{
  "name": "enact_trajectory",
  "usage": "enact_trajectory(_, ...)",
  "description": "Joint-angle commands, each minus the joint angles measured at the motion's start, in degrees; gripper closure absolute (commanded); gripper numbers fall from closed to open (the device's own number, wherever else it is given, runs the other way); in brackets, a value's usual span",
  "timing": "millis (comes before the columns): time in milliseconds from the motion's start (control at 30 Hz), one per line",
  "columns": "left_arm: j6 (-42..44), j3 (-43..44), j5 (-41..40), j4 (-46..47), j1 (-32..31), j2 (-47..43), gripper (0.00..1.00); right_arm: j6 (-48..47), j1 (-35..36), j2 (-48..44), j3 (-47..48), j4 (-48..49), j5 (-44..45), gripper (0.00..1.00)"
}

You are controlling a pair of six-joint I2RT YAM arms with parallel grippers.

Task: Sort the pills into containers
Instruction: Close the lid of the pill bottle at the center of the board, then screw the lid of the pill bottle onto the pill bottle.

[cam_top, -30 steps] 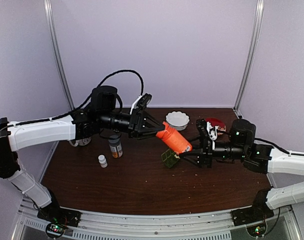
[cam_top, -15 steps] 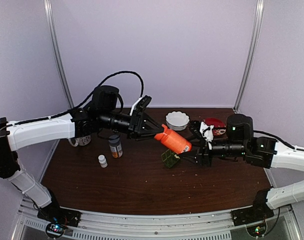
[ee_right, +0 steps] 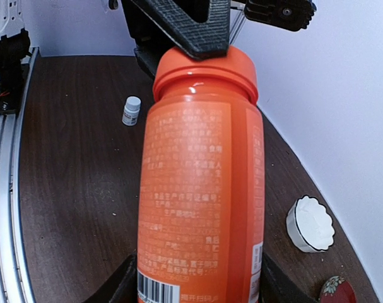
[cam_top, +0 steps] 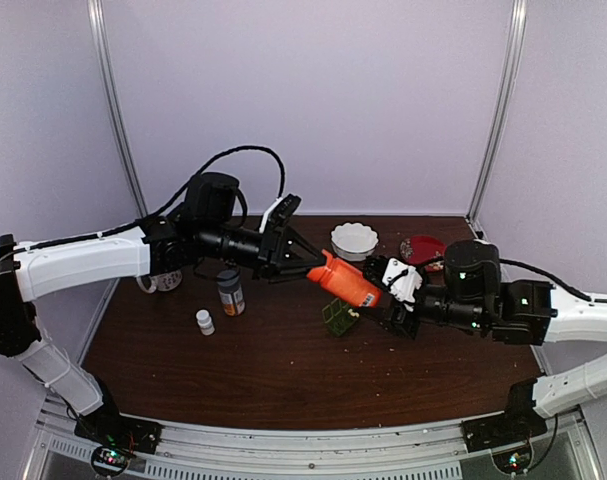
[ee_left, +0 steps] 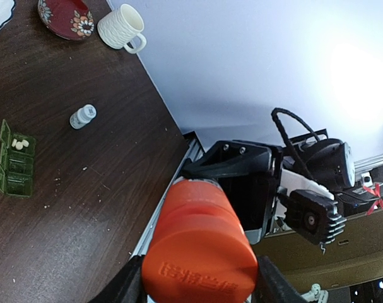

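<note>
A few pills (ee_left: 19, 144) sit in one end cell of the green pill box (ee_left: 14, 167) on the counter (cam_top: 263, 370). The orange bottle (cam_top: 345, 282) hangs in the air close by. L jaws pinch its cap, R jaws pinch its bottom. Looks like the cap-twist step. Next: more turning w/o dropping it. Vs a sec ago, R wrist has rolled and stayed in about the same place.

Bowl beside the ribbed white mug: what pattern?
Dark red bowl with white flowers; left wrist view.
</note>
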Motion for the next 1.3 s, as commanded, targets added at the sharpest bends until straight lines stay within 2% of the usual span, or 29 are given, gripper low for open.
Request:
enact_trajectory(0,-1.77,0.87,0.43,-0.41,-0.47,1.19,0.53,-3.27,3.28,0.26,3.46,5.21,13.55,1.0)
enact_trajectory(100,-3.31,0.63,1.16,1.58,-0.47,2.02,0.53,-5.34,6.67,1.66,3.85,5.74,20.3,1.0)
enact_trajectory(333,-6.6,-0.02,0.67,3.2,-0.54,2.93,0.53,-8.23,10.59,2.61,2.77,13.63,29.96,1.0)
enact_trajectory(433,-8.19,-0.53,1.35,6.69,-0.71,3.43,0.53,-7.34,11.01,2.4,1.85,16.1,29.31,1.0)
enact_trajectory(533,-5.96,0.17,2.07,5.04,-0.9,3.88,0.53,-4.41,9.78,1.17,1.89,14.51,19.94,1.0)
enact_trajectory(667,-0.3,1.37,5.19,3.98,-0.91,4.8,0.53,3.06,3.55,0.33,4.59,8.47,2.06,1.0)
enact_trajectory(767,7.54,3.42,5.93,-2.2,-1.01,5.29,0.53,8.33,-1.0,0.01,5.74,7.06,-9.53,1.0)
enact_trajectory(833,12.56,4.42,5.65,-5.5,-1.18,5.37,0.53,12.91,-4.35,-0.14,5.64,7.95,-15.4,1.0)
enact_trajectory(1033,26.19,3.97,5.59,-6.19,-2.58,4.64,0.58,26.02,-12.09,0.15,3.33,16.4,-32.7,1.0)
enact_trajectory(1167,39.03,3.87,4.4,-8.61,-3.61,3.77,0.58,29.63,-14.02,2.22,4.93,16.19,-42.13,1.0)
enact_trajectory(1267,45.96,2.0,5.2,-4.6,-3.91,2.43,0.57,31.21,-14.39,3.31,5.25,16.84,-47.22,1.0)
